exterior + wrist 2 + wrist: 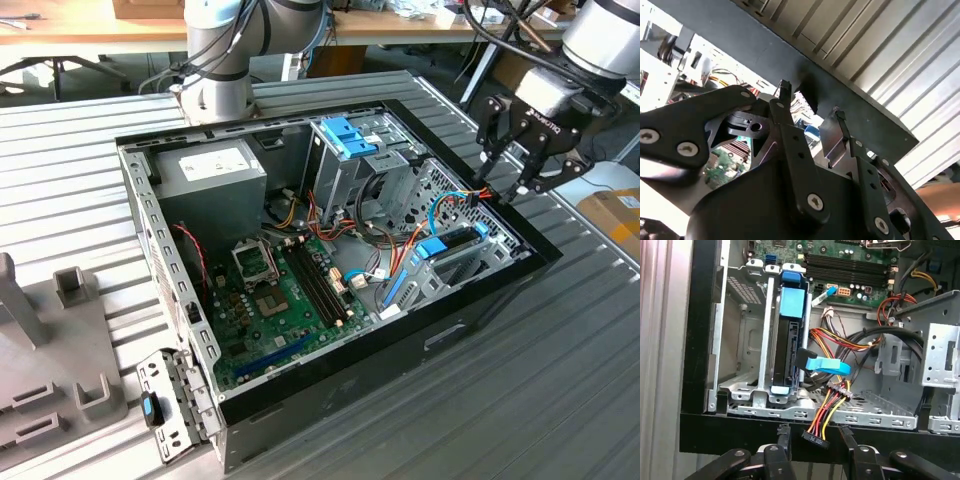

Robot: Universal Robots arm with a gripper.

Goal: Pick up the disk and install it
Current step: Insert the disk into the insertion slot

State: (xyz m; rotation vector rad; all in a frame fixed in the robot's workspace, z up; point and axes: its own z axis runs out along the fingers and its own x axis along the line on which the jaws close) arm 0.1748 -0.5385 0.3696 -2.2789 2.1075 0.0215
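In the exterior view the gripper (505, 188) hangs over the computer case (350, 372) rim at about 2 o'clock, part open and holding nothing. The disk (455, 243) stands on edge in its bay, at 7 o'clock from the gripper. In the first wrist view the disk (786, 347) sits between metal rails (765, 340), apart from the fingers (783, 434). In the second wrist view the gripper (812, 107) is empty beside the case wall

I'm getting bright, even light; the tabletop (920, 55) is glaring white in the second wrist view, fingers (790, 135) showing dark.
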